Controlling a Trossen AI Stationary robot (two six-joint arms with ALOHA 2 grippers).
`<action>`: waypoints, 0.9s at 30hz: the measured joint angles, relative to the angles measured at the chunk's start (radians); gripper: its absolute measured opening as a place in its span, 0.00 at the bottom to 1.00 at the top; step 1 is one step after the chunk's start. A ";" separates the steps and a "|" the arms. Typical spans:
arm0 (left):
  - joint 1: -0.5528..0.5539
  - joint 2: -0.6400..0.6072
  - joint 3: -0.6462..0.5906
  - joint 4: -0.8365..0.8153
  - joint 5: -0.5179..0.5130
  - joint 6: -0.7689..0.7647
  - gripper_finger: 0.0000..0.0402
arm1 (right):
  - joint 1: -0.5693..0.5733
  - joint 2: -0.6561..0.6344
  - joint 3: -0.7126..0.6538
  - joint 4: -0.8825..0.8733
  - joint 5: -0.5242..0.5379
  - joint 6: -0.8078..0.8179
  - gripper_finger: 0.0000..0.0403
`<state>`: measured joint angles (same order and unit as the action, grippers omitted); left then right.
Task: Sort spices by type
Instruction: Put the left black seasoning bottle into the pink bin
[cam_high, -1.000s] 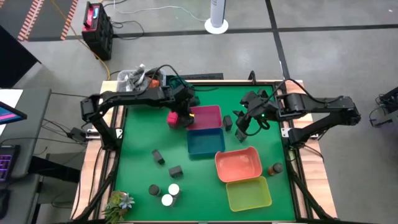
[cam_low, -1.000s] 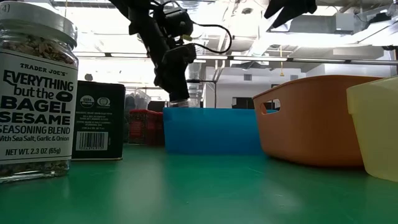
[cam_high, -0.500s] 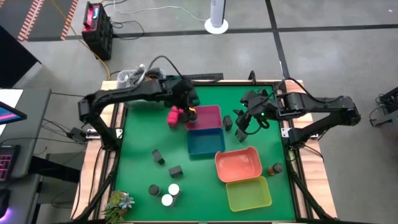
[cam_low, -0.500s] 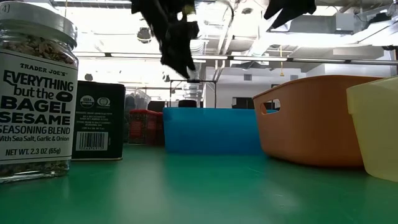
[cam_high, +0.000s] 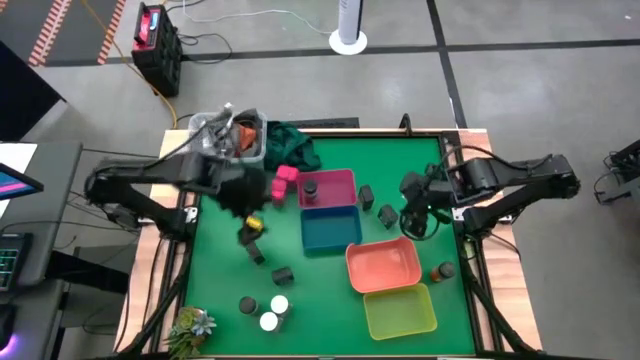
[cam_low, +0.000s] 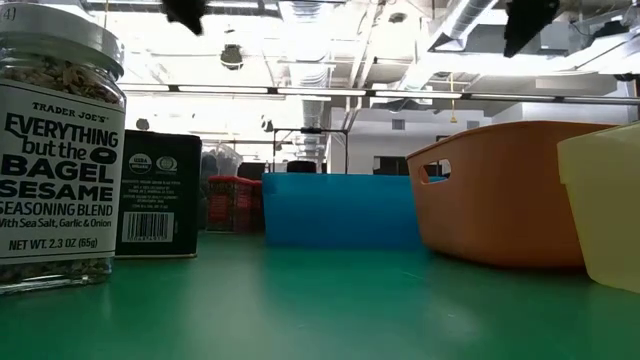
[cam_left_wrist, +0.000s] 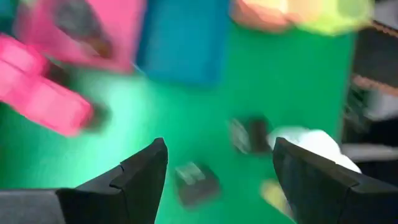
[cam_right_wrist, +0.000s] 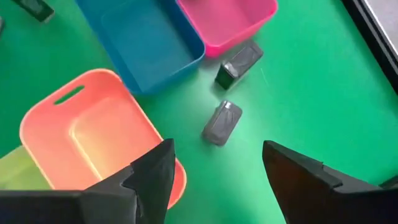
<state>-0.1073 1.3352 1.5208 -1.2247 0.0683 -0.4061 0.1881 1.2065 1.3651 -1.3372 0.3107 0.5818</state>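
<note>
My left gripper is open and empty, above the green mat to the left of the blue tray, motion-blurred. Two pink blocks lie on the mat against the pink tray's left side. A dark-capped jar stands inside the pink tray. My right gripper is open and hovers to the right of two dark grey boxes. Two more dark boxes and three jars sit toward the near left.
Pink tray, blue tray, salmon tray and yellow-green tray run in a slanting row from mid-table to the near right. A brown jar stands by the right edge. A clear bin and dark green cloth occupy the far left.
My left gripper rose from beside the pink tray, then swung fast toward the table's left and near side. The pink blocks stay on the mat by the tray. My right gripper drifted a little toward the near right.
</note>
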 joint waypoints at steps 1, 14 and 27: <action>-0.050 -0.002 -0.001 -0.023 0.008 -0.046 0.69 | -0.002 0.001 0.000 0.004 0.001 -0.003 0.67; -0.631 0.144 -0.002 -0.010 -0.194 -0.444 0.69 | -0.071 0.001 0.000 0.124 0.089 -0.025 0.67; -0.655 0.320 -0.070 0.127 -0.174 -0.398 0.69 | -0.127 0.001 0.000 0.173 0.113 -0.115 0.67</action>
<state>-0.7622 1.6549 1.4504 -1.0974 -0.1060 -0.8041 0.0610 1.2076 1.3651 -1.1641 0.4240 0.4673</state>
